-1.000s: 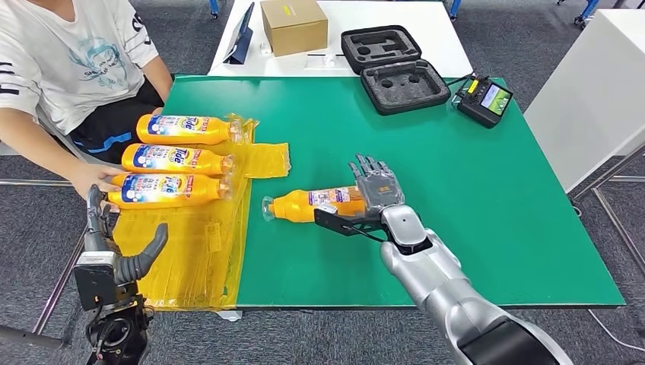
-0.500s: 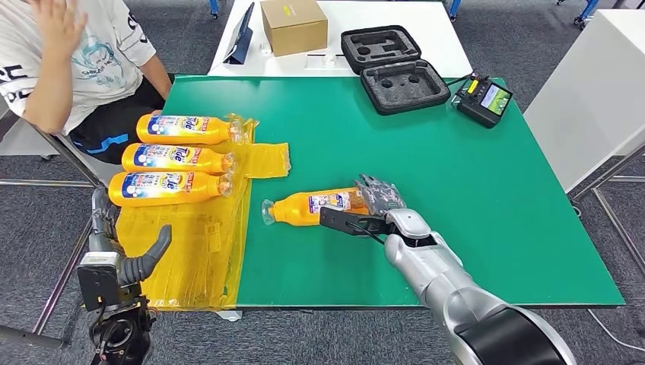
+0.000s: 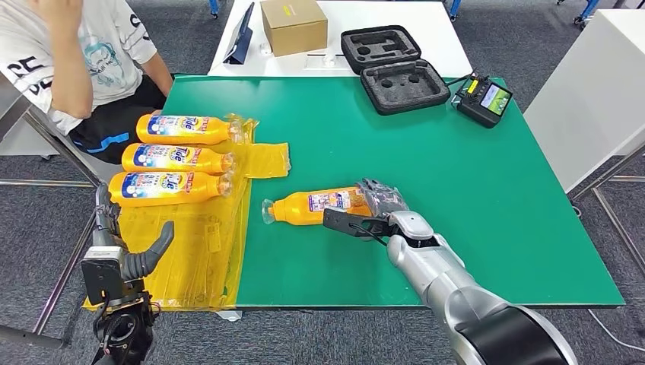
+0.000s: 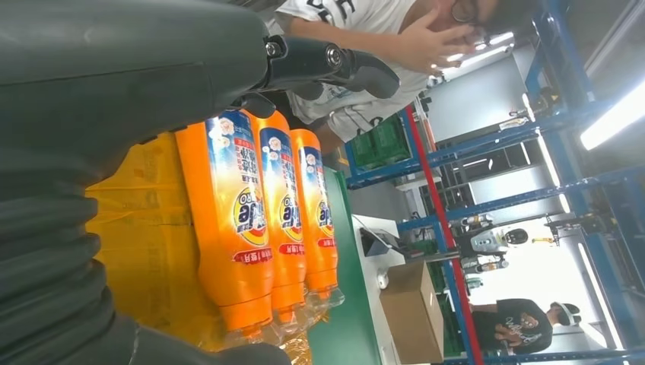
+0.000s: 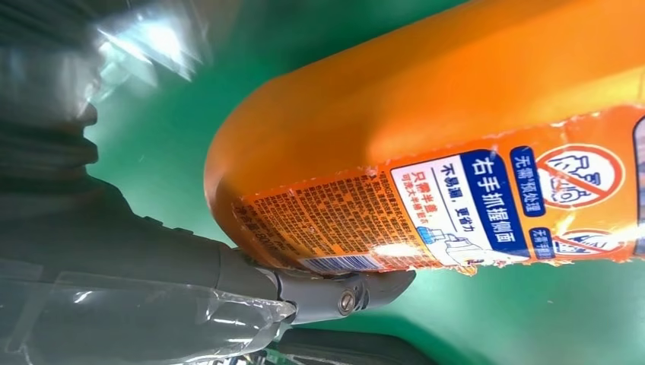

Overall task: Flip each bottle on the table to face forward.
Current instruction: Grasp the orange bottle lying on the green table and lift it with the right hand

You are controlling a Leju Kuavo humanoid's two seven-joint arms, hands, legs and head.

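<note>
An orange bottle [image 3: 316,206] lies on its side on the green table [image 3: 471,198], cap to the left, with its small-print back label [image 5: 426,220] facing up. My right hand [image 3: 378,205] rests open on its base end: the fingers lie over the top and the thumb [image 5: 335,293] runs along the near side. Three more orange bottles [image 3: 182,129] [image 3: 176,159] [image 3: 167,188] lie side by side on a yellow plastic sheet [image 3: 198,251], blue front labels up; the left wrist view shows these bottles [image 4: 236,220] close. My left hand [image 3: 125,255] hovers off the table's left front corner, fingers apart, holding nothing.
A person [image 3: 76,61] sits at the table's far left, arm raised to the head. At the back are an open black foam case [image 3: 392,68], a handheld controller [image 3: 484,99], a cardboard box [image 3: 293,25] and a tablet [image 3: 242,34]. Bare green surface lies to the right.
My right hand's fingers, spread above the bottle's base a second ago, have come down onto it. The person's hand left the nearest bottle in the row and rose to the head.
</note>
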